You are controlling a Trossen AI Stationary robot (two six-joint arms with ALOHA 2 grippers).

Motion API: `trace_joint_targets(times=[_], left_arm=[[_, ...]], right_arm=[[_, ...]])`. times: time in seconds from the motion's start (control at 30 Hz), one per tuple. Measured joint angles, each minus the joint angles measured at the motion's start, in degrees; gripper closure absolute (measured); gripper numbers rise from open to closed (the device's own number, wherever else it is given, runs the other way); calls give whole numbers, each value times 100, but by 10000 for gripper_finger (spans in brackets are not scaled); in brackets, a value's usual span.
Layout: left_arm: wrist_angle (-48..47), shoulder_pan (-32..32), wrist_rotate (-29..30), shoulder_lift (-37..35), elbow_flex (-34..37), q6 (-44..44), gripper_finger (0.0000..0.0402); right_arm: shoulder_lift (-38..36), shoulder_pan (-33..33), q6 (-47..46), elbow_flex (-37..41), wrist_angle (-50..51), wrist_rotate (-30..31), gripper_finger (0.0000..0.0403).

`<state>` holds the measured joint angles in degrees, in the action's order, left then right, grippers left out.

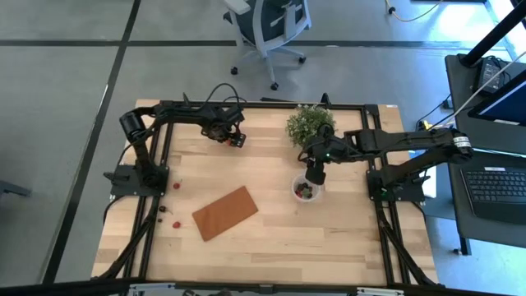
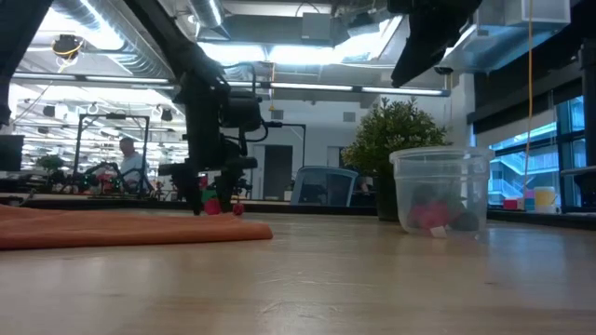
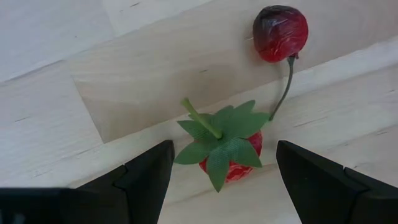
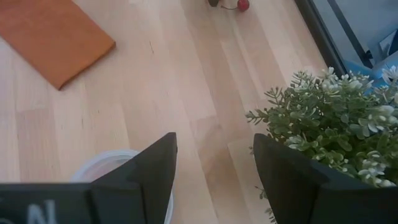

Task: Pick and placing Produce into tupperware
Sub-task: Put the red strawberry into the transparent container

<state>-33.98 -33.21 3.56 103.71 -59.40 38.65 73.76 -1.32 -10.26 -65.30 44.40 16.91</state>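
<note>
While our left gripper (image 3: pixel 221 180) hangs with fingers spread over the table's left side, a strawberry (image 3: pixel 229 155) sits squarely between them, leafy cap and stem uppermost, and a cherry (image 3: pixel 280 33) lies just beyond it, its stem trailing back toward the strawberry. We judge a straight descent and a close is all the pick needs (the cherry looks clear of either finger's path). Our right gripper (image 4: pixel 214 180), also spread and empty, hovers above the tupperware (image 1: pixel 306 190), which already holds a few pieces. The plant (image 1: pixel 309 123) stands just behind the cup, and the brown board (image 1: pixel 224 212) lies clear of the path between strawberry and cup, so the carry need not travel over it.
</note>
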Motion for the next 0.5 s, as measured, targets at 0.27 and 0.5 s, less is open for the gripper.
trace_joint_targets(times=[0.27,0.5], left_arm=[[31,-4,143,27,9,13,132],[15,26,237,39,20,151,189]], right_arm=[[0,0,13,2,2,0,188],[0,0,22,4,2,0,188]])
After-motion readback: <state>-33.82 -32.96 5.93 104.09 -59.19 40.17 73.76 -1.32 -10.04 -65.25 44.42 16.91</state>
